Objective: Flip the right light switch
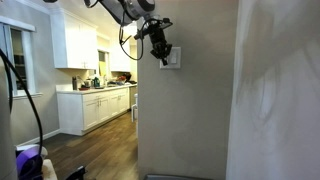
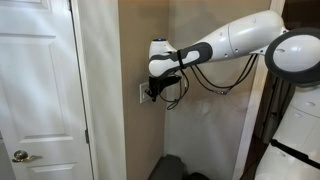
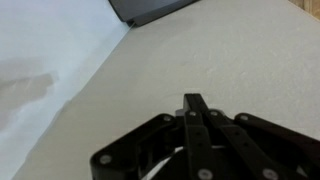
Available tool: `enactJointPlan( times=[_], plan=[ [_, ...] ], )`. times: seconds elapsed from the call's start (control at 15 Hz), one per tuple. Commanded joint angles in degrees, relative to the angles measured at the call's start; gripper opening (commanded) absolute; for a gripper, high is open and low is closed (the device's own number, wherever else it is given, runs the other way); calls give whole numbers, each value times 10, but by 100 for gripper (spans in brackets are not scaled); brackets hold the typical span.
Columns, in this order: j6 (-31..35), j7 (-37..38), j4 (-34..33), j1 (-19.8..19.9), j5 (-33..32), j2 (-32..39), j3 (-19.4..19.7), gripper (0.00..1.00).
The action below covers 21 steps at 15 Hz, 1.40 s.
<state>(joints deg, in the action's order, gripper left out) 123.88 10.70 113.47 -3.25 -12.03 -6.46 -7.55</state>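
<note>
A small white wall plate [image 1: 173, 61] sits on the beige wall and also shows in an exterior view [image 2: 142, 94] beside the door frame. Its two rockers are too small to tell apart, so the right light switch cannot be singled out. My gripper [image 1: 161, 50] is against the plate and covers part of it in both exterior views [image 2: 155, 92]. In the wrist view the black fingers [image 3: 193, 102] are pressed together, with their tips against the plain wall. The plate is hidden in that view.
A white door [image 2: 40, 90] with a lever handle stands left of the wall strip. A kitchen with white cabinets [image 1: 95, 105] lies behind on a wood floor. A dark object [image 2: 175, 168] sits on the floor below. The white arm body [image 2: 295, 110] fills the right side.
</note>
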Motion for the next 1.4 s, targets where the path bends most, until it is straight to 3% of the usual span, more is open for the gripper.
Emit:
enactJointPlan(
  times=[0.0, 0.53, 1.33],
  plan=[
    [-1, 0, -1, -4, 0, 0, 4, 1],
    [9, -9, -15, 0, -12, 10, 11, 0],
    [82, -1, -41, -1, -31, 44, 18, 0]
  ],
)
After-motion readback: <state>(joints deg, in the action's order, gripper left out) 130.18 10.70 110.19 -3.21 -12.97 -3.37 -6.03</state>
